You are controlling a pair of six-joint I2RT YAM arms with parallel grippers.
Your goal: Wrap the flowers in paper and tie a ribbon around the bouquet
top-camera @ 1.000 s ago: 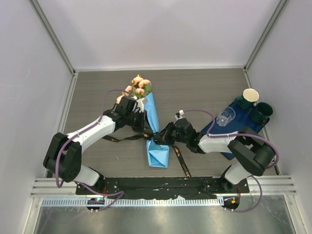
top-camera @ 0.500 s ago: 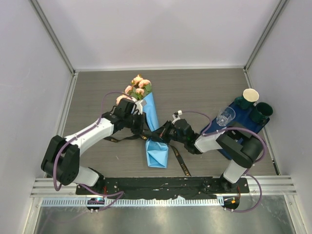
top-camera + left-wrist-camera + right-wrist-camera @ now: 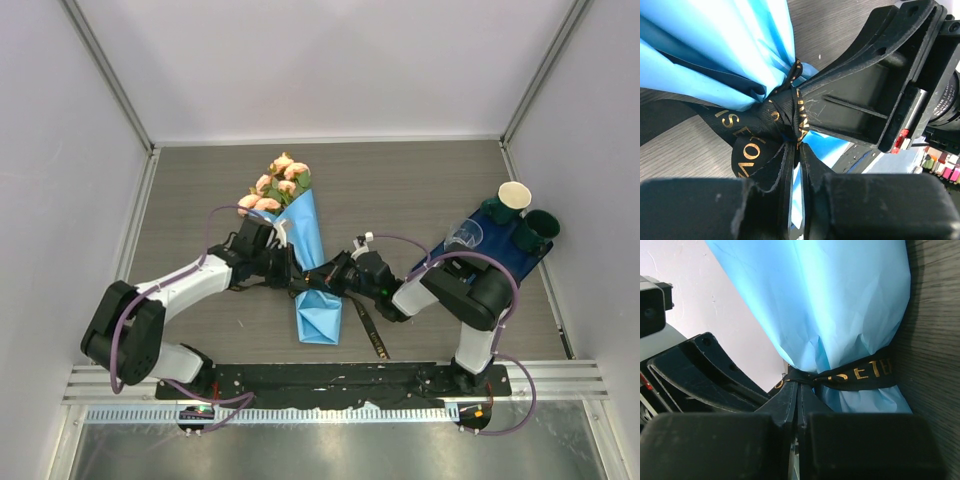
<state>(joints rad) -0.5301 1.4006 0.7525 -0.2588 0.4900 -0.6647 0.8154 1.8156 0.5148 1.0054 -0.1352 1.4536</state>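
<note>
Knotting looks to be the step in hand: ribbon circles the bouquet's pinched waist, below the flowers. The left gripper and right gripper flank that waist, each clamped on ribbon at the knot. Next, I judge, comes a steady outward pull that does not tear the paper.

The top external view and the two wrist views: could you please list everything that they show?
flowers: a few, pink-peach, at the paper's far end
paper: one, light blue, wrapped around the stems, mid-table
ribbon: one, black with gold lettering, knotted around the paper
mat: one, dark navy, right side
clear cup: one, transparent, on the mat
cream cup: one, far right
green cup: one, dark green, far right
table: one, grey wood grain
left gripper: black, shut on the ribbon
right gripper: black, shut on the ribbon
</note>
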